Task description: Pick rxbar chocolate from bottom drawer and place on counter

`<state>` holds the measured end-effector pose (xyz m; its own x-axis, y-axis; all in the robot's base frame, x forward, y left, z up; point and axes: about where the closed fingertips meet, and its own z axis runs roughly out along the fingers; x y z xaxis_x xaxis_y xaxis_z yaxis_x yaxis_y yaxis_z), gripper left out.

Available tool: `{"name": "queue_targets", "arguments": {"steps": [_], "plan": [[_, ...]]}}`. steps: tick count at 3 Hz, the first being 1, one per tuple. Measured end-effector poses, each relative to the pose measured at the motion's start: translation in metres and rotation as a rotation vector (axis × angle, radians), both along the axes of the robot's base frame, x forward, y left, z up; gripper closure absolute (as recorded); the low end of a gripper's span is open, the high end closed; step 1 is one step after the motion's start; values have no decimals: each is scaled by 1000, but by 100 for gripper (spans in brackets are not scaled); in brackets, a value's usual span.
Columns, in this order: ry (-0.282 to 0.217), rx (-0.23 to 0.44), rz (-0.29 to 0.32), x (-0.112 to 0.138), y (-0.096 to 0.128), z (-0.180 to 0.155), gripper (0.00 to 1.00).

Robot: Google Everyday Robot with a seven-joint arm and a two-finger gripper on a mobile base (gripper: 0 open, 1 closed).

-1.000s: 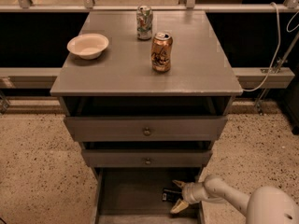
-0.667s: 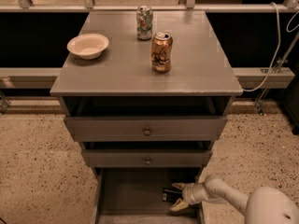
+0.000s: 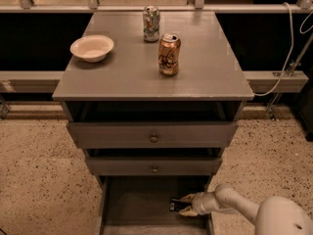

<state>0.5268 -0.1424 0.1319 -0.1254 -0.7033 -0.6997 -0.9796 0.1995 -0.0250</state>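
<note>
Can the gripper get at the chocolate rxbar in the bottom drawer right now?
Probably yes: the bottom drawer stands open and the gripper is inside it, fingers spread around one end of the rxbar, nothing blocking.

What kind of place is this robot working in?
Probably an indoor lab or office space: speckled hard floor, a loose white cable, and a lone grey cabinet whose counter holds a copper can and a bowl. The gripper is in the bottom drawer, at the rxbar chocolate.
</note>
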Motion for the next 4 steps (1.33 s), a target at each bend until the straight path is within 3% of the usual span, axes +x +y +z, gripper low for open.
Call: {"name": "queue_targets", "arguments": {"steps": [1, 2, 3, 4], "plan": [[-2, 0, -3, 1, -1, 0, 45], [-16, -14, 4, 8, -6, -9, 34], [-20, -12, 5, 9, -10, -12, 35], [-24, -12, 11, 10, -12, -14, 52]]}}
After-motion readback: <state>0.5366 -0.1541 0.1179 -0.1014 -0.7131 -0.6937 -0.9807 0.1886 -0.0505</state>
